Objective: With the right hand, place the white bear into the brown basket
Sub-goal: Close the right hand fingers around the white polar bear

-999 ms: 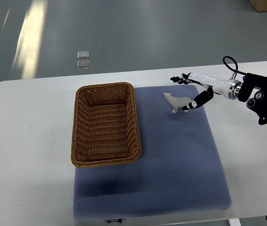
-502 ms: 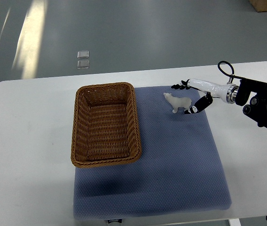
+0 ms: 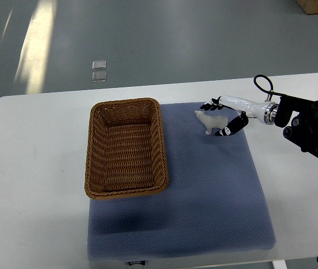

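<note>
My right hand [image 3: 221, 117] has moved closer to the bear [image 3: 211, 121] since the earlier frame; its fingers [image 3: 209, 105] now reach behind the bear's back and the thumb sits at its rump. The fingers are spread around the toy, not yet clamped. The bear stands on the mat [image 3: 204, 185], to the right of the basket [image 3: 126, 148], well apart from it. I judge this is the grasp step. Next I must close the fingers, lift, and carry the bear left over the basket.
</note>
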`<state>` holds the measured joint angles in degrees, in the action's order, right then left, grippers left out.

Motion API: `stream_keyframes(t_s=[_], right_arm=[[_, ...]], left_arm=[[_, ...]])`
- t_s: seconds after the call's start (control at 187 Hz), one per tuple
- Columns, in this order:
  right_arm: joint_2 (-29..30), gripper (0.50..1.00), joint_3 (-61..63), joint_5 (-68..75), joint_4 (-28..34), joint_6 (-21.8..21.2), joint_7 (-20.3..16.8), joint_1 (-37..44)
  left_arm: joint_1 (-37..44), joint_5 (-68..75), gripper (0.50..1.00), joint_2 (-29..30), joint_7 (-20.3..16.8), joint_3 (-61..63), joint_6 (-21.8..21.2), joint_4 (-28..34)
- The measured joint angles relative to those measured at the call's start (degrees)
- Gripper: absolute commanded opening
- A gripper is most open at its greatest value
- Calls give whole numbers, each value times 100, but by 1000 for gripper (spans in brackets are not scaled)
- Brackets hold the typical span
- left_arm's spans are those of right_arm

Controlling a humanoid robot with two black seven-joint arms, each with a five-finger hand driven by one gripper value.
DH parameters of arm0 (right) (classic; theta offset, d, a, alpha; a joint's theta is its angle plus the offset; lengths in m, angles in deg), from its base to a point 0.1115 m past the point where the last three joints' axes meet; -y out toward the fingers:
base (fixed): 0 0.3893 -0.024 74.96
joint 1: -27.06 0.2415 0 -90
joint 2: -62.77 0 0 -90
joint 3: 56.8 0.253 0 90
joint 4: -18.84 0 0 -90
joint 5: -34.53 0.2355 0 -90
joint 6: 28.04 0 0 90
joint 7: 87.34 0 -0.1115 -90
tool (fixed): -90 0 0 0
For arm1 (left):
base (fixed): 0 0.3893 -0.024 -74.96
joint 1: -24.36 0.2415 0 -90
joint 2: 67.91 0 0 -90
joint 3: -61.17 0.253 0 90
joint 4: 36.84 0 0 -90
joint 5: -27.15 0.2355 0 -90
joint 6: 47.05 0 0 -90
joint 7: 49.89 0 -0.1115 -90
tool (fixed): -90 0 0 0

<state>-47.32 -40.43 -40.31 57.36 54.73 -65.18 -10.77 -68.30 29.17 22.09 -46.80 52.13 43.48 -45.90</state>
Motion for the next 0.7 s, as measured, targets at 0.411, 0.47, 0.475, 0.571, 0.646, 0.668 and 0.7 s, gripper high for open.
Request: stream_keyframes(t_s=[0.411, 0.47, 0.475, 0.571, 0.646, 0.668, 0.7], right_arm=[[67, 725, -124, -60, -106, 81, -1, 72], [67, 709, -125, -102, -107, 87, -1, 73], [67, 709, -125, -107, -107, 87, -1, 73], [64, 688, -125, -169, -109, 90, -1, 73], [64, 658, -125, -192, -111, 118, -1, 74], [64, 650, -125, -194, -112, 135, -1, 74], [64, 635, -125, -196, -114, 162, -1, 74]], left_arm=[[-41, 0, 1000, 0, 0, 0, 0, 1], [-42, 0, 1000, 0, 0, 0, 0, 1], [-42, 0, 1000, 0, 0, 0, 0, 1], [-42, 0, 1000, 0, 0, 0, 0, 1], [-43, 0, 1000, 0, -2, 0, 0, 1], [-43, 0, 1000, 0, -2, 0, 0, 1], [-43, 0, 1000, 0, -2, 0, 0, 1]])
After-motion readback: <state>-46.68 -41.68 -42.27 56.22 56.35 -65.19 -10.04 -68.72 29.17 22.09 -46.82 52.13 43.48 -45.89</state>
